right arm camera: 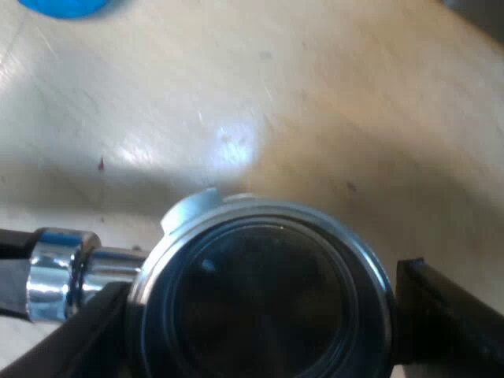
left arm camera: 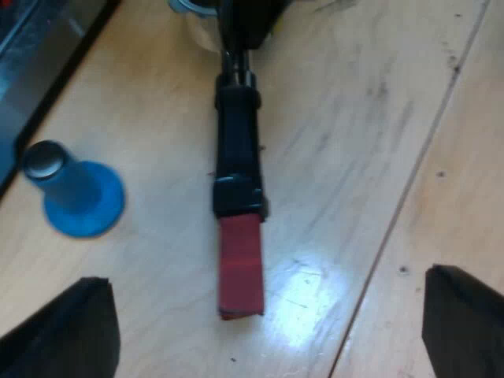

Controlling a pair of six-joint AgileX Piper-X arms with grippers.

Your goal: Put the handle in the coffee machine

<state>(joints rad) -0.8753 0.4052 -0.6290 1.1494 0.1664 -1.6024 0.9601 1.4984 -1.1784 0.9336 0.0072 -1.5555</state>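
Portafilter (left arm camera: pixel 236 157) lies on tabletop (left arm camera: pixel 378 157) nr blue tamper (left arm camera: pixel 79 197). Metal head looks heavy, stiff, prob slick. Right tool (right arm camera: pixel 260 283) is clamped round its basket (right arm camera: pixel 260 216). Left tool (left arm camera: pixel 268 277) has fingers apart, straddling the red end (left arm camera: pixel 241 268), grippier spot imo.

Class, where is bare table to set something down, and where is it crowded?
Free: table beside the portafilter, on the side away from the blue tamper, and past its red end toward the open left hand. Crowded: between tamper and portafilter.

Near rim of the holder (right arm camera: pixel 260 228) basket cropped, blue tamper (right arm camera: pixel 67 6) mostly cut off, machine (left arm camera: pixel 31 55) edge blurred
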